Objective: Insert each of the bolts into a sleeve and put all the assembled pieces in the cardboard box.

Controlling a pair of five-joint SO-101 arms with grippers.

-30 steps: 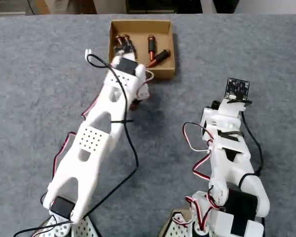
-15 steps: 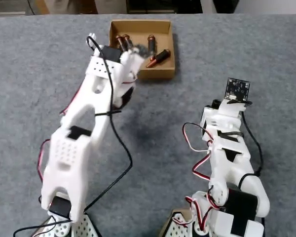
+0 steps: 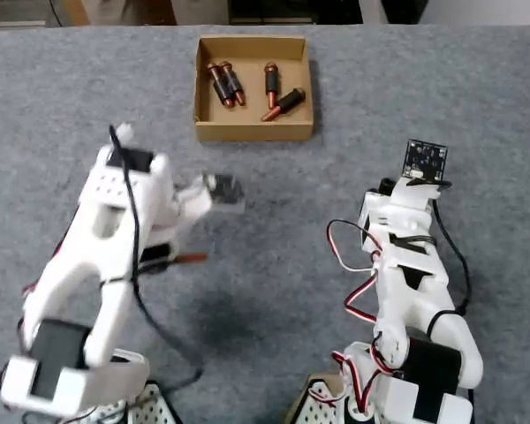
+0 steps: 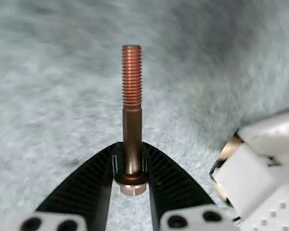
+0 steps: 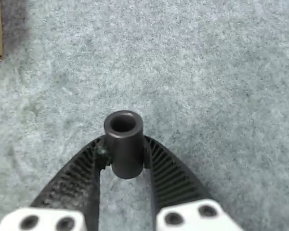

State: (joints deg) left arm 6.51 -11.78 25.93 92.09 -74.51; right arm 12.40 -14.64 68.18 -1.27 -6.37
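The left gripper (image 4: 131, 153) sits well away from the cardboard box (image 3: 208, 132), on the near-left side of it, above the grey table cover (image 3: 477, 88). Its jaws are pinching a copper bolt (image 4: 131, 110) just above the hexagonal head, and the threaded end points straight out past the fingertips. In the high view the bolt (image 3: 193, 258) shows as a short orange rod sticking out from under the left arm, on the side toward the box, clear of the box and of everything in it.

The box stands at the far middle of the table. Four assembled pieces lie inside, each a dark sleeve with copper showing at its ends. Two (image 3: 216, 84) (image 3: 232, 81) lie side by side in the left half. One (image 3: 270, 79) lies in the right half, lengthwise front to back. One (image 3: 284, 103) lies slanted near the front right corner.

The right gripper (image 5: 124, 153) is to the near-right of the box, well apart from it; a corner of the box shows at the edge of the right wrist view. Its jaws are closed on a black sleeve (image 5: 124, 143), gripping it by its sides, with the open bore facing up toward the wrist camera.
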